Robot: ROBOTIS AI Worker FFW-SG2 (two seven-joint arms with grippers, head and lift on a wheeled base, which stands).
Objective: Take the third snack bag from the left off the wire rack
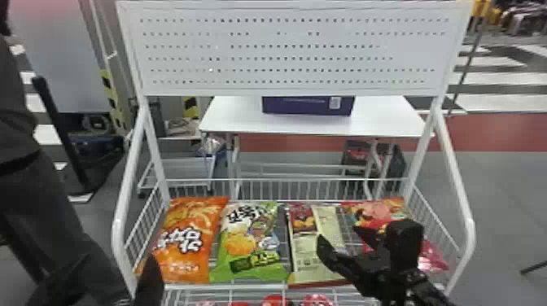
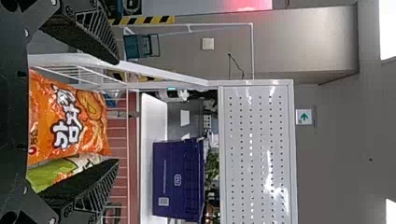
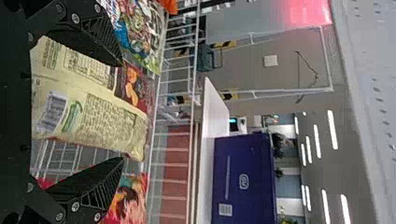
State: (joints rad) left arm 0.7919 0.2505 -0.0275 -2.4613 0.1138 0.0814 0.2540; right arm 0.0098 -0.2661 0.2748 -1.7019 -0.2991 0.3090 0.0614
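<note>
Head view: your right hand, fingers spread wide, hangs over the third snack bag. That cream-and-red bag lies flat in the wire rack, between the green bag and the red bag. The right wrist view shows it framed by the parted fingers, not pinched. Your left hand, likewise spread, sits by the orange bag at the rack's front left corner.

- I see an orange snack bag lying flat at the far left of the row.
- A green bag lies against its right edge.
- At the far right I make out a red bag, partly hidden.
- Behind, a white table carries a dark blue box.
</note>
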